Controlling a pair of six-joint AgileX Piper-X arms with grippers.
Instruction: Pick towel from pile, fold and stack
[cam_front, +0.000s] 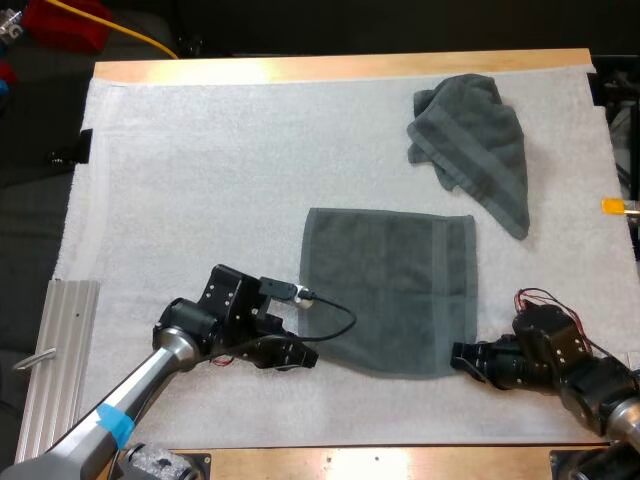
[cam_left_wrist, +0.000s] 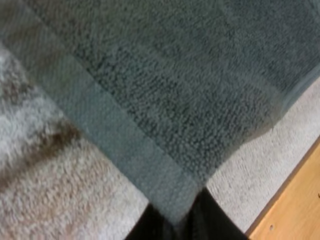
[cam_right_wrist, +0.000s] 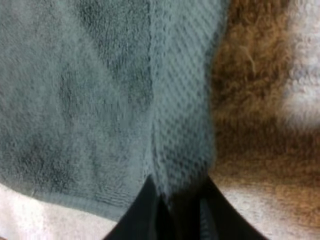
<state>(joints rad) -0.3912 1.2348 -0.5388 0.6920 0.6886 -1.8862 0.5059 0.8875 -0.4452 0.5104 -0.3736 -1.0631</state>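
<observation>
The spread towel (cam_front: 390, 290) lies flat on the white mat (cam_front: 200, 180), a dark grey-green rectangle with a woven band along its right side. It serves as the landmark for everything else here.

The left end effector (cam_front: 305, 357) sits at the spread towel's near-left corner. The left wrist view shows that corner running down between its two black fingers (cam_left_wrist: 215, 222), which press on the cloth from both sides, so it is clenched on the spread towel. The banded hem leads straight into the grip, and the rest of the cloth lies flat beyond it.

The right end effector (cam_front: 458, 355) sits at the spread towel's near-right corner, low to the mat. In the right wrist view the banded edge passes between its fingers (cam_right_wrist: 137, 220), which are closed on it, so this one too is grasping the spread towel. The two end effectors hold opposite ends of the same near edge.

The crumpled towel (cam_front: 470, 150) lies beyond the spread towel's far-right corner, well apart from both end effectors, bunched with one point trailing toward the spread towel.

A metal rail (cam_front: 60, 350) rests well off the spread towel's left side, at the mat's edge. The wooden tabletop (cam_front: 330, 68) shows past the mat on the spread towel's far side.
</observation>
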